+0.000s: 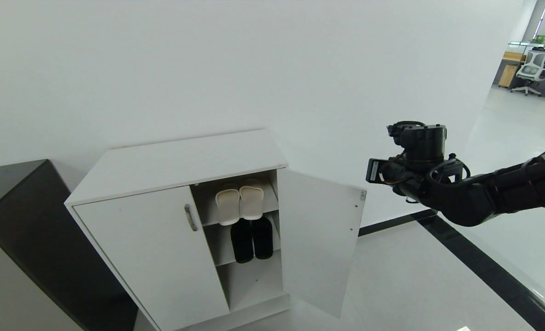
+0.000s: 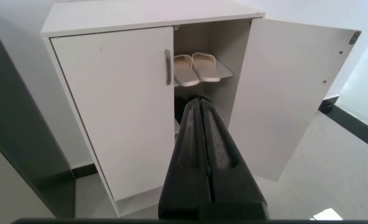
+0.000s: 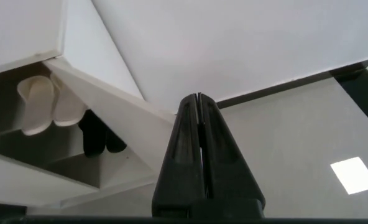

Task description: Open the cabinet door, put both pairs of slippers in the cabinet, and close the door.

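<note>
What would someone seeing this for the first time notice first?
The white cabinet stands with its right door swung open. Inside, a white pair of slippers sits on the upper shelf and a black pair on the shelf below. The right gripper, shut, hangs in the air to the right of the open door.

The cabinet (image 1: pixel 175 161) stands on the floor (image 1: pixel 415 285) against the wall (image 1: pixel 254 69), with its right door (image 1: pixel 320 239) open. Inside, the white slippers (image 1: pixel 240 204) lie side by side on the upper shelf (image 1: pixel 270 195), touching each other, and their ends stick out a little over the shelf edge. The black slippers (image 1: pixel 252 241) lie the same way on the middle shelf (image 1: pixel 220 250), directly under the white pair.
</note>
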{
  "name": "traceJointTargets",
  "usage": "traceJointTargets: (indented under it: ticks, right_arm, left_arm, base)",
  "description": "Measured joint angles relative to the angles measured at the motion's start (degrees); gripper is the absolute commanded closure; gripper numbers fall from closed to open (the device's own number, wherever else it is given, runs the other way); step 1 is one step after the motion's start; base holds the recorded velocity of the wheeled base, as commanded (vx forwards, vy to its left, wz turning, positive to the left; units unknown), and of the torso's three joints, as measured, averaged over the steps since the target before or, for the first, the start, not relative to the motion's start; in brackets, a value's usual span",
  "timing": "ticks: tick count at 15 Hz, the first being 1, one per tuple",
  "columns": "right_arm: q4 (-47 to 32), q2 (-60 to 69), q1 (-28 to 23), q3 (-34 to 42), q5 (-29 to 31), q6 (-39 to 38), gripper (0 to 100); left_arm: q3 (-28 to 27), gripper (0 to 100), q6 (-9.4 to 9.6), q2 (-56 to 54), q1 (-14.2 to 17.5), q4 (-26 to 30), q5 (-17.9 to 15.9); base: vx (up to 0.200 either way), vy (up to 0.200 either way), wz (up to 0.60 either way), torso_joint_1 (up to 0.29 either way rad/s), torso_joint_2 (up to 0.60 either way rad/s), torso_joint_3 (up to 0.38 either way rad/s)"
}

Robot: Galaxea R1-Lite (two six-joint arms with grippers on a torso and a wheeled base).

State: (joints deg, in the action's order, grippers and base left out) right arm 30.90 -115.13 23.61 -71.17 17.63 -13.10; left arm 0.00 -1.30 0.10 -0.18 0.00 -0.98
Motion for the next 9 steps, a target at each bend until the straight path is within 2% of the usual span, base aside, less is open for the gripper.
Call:
traceJointTargets:
  ticks: [2, 9]
  right_arm:
    - [2.1, -3.0, -0.9, -1.6, 0.0, 0.0, 100]
    - [2.5, -8.8, -1.2, -3.7, 0.0, 0.0, 100]
  left_arm:
    - [0.0, 100, 0.05, 0.0, 0.0, 0.0, 0.0]
    - [0.0, 100, 0.02, 0.0, 0.0, 0.0, 0.0]
  base:
    - [0.000, 0.000, 0.00, 0.000, 0.00, 0.000]
    - [0.000, 0.000, 0.00, 0.000, 0.00, 0.000]
